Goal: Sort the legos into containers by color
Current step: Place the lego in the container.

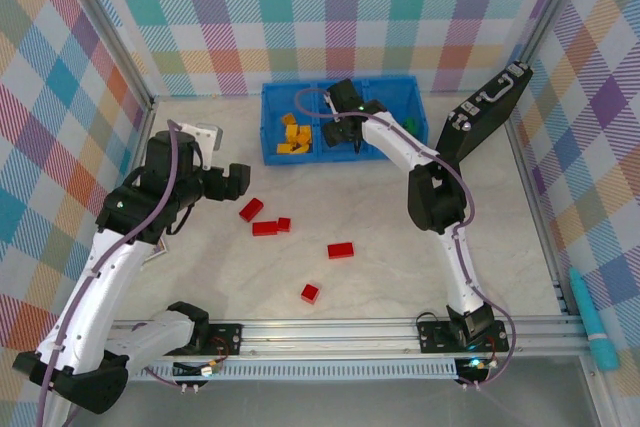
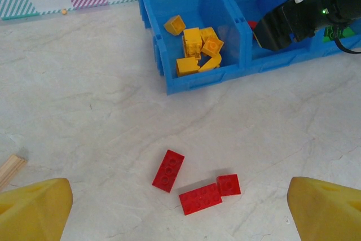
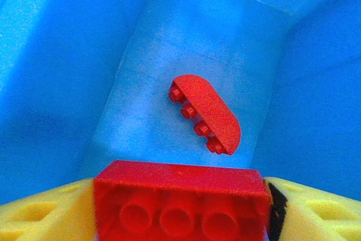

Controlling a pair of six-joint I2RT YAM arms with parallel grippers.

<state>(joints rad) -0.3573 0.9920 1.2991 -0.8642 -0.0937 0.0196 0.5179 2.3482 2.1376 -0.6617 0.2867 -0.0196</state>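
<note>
Left tool (image 2: 179, 191): hanging spread wide and empty over the counter (image 2: 84, 111), with a cluster of three red bricks just beyond it.
Loose red bricks (image 1: 341, 250): five are lying on the counter between the arms, waiting to be sorted. One is nearest, one sits mid-counter, and three are clustered to the left.
Right tool (image 3: 180, 215): pinching a held red brick (image 3: 180, 190) and hovering over the middle compartment of the bin (image 1: 270, 107).
Middle compartment: a curved red brick (image 3: 206, 114) is lying on its floor.
Left compartment: yellow bricks (image 2: 194, 46) are lying in a pile.
Right compartment: green bricks (image 1: 410, 123) are lying partly behind the right arm.
Progress: yellow and green are looking finished. Red is looking barely under way, with the held brick and the five loose ones left.
</note>
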